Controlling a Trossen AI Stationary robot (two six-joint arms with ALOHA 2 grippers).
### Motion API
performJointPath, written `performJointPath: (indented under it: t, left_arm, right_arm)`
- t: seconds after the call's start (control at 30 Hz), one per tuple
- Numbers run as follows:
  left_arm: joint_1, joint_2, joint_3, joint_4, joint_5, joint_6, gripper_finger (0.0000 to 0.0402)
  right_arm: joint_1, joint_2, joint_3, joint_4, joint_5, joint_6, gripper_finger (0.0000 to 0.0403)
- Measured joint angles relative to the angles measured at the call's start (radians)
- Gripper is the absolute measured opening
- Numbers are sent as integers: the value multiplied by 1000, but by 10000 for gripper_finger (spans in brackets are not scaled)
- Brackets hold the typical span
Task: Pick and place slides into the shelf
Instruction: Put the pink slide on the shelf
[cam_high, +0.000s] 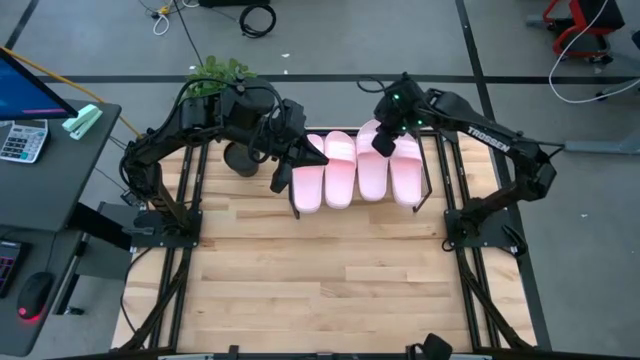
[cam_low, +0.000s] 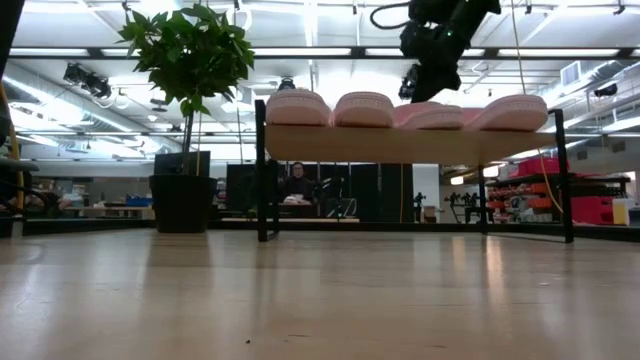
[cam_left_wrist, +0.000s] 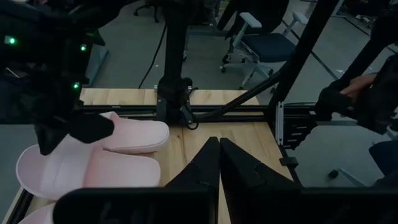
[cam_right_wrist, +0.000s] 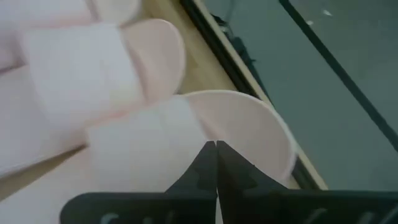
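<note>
Four pale pink slides (cam_high: 340, 170) lie side by side on the slanted wooden shelf (cam_low: 400, 145), soles on the board, toes toward the table's far edge. My right gripper (cam_high: 385, 140) is shut and hangs just over the toe end of the third slide from the left (cam_right_wrist: 236, 124); in the low view it comes down from above (cam_low: 415, 92). My left gripper (cam_high: 318, 157) is shut and hovers above the shelf's left end, over the leftmost slide (cam_high: 308, 185), touching nothing. The left wrist view shows its shut fingers (cam_left_wrist: 217, 146) and three slides (cam_left_wrist: 93, 165), one only in part. My right gripper points down at the toe end of the third slide (cam_right_wrist: 249, 134). The fingers hide the spot under their tips, and I cannot tell whether they touch the slide.
A potted plant (cam_low: 185, 60) stands left of the shelf near the far edge, its dark pot (cam_high: 240, 158) beside my left arm. The shelf's black frame legs (cam_low: 262, 170) stand on the plank tabletop (cam_high: 320, 280), whose near half is bare wood. A person sits far behind (cam_low: 297, 185).
</note>
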Motion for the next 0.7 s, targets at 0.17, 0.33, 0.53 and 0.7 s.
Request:
performJointPath:
  t: [0.17, 0.33, 0.53, 0.7]
  left_arm:
    - [0, 0, 0, 0, 0, 0, 21]
    - [0, 0, 0, 0, 0, 0, 23]
    - [0, 0, 0, -1, 0, -1, 14]
    - [0, 0, 0, -2, 0, -1, 19]
  right_arm:
    - [-2, 44, 0, 16, 80, -1, 0]
    - [-13, 98, -1, 21, 72, 32, 0]
    - [-14, 136, -3, 24, 45, 37, 0]
    - [-14, 140, -3, 27, 36, 37, 0]
